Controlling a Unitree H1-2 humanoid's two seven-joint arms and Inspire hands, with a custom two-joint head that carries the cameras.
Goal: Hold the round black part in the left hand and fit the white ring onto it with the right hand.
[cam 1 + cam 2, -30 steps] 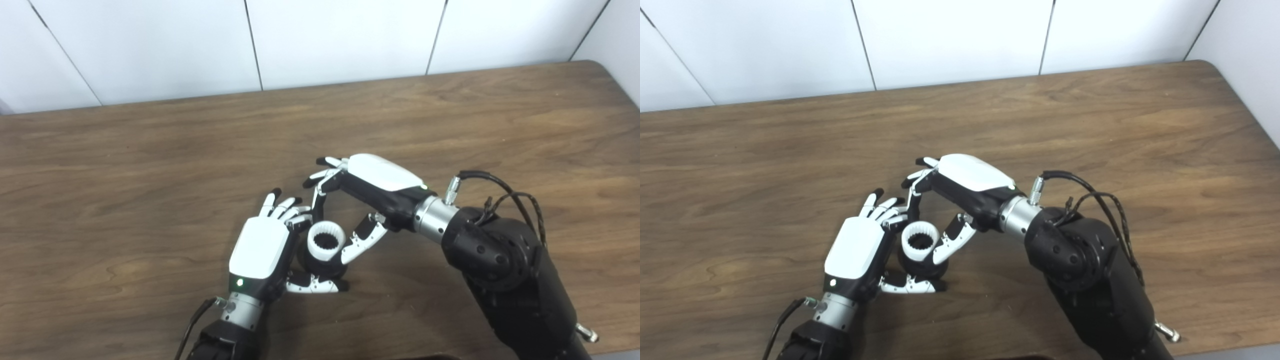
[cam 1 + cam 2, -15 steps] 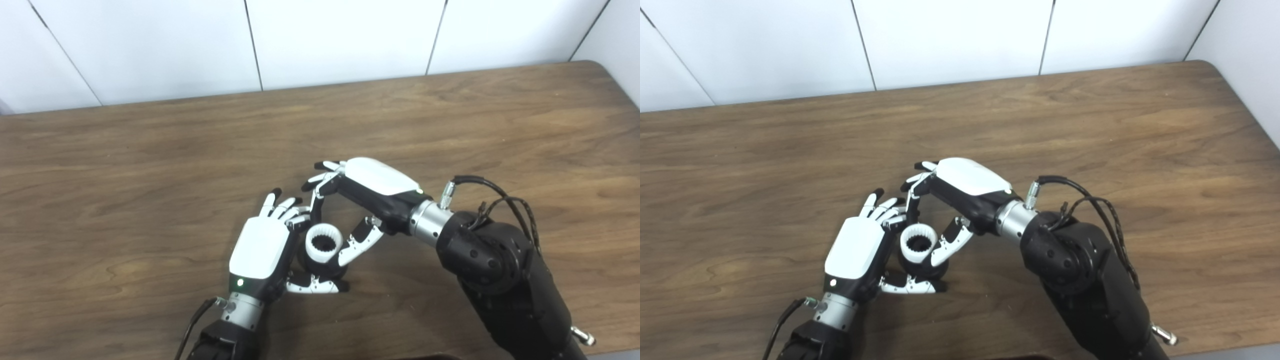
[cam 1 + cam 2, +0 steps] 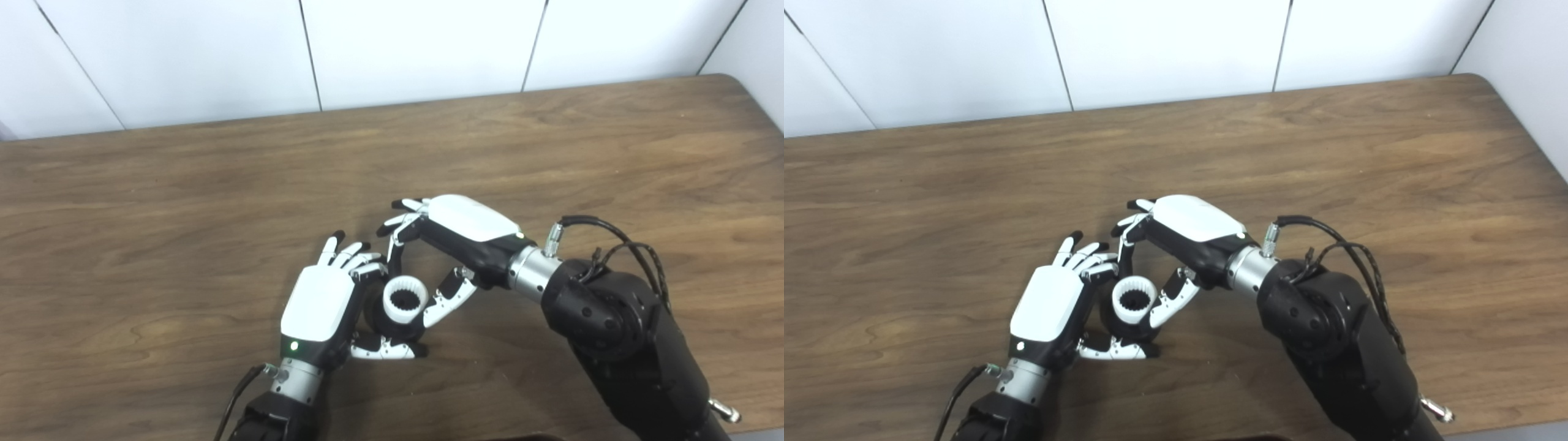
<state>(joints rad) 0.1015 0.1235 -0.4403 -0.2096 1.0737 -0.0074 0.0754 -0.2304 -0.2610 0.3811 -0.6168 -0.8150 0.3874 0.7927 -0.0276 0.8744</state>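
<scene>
Right hand (image 3: 456,242): finger and thumb pinch the white ring (image 3: 405,299), toothed bore facing up, axis roughly vertical. Ring sits atop the round black part (image 3: 392,324), low over the table (image 3: 551,141). Left hand (image 3: 321,303) cups the black part, thumb beneath.

The left hand (image 3: 318,303) rests low with its white back up, fingers stretched forward and thumb swung out to the right. The right hand (image 3: 456,236) reaches in from the right, fingers curled downward, thumb extended toward the left hand.
</scene>
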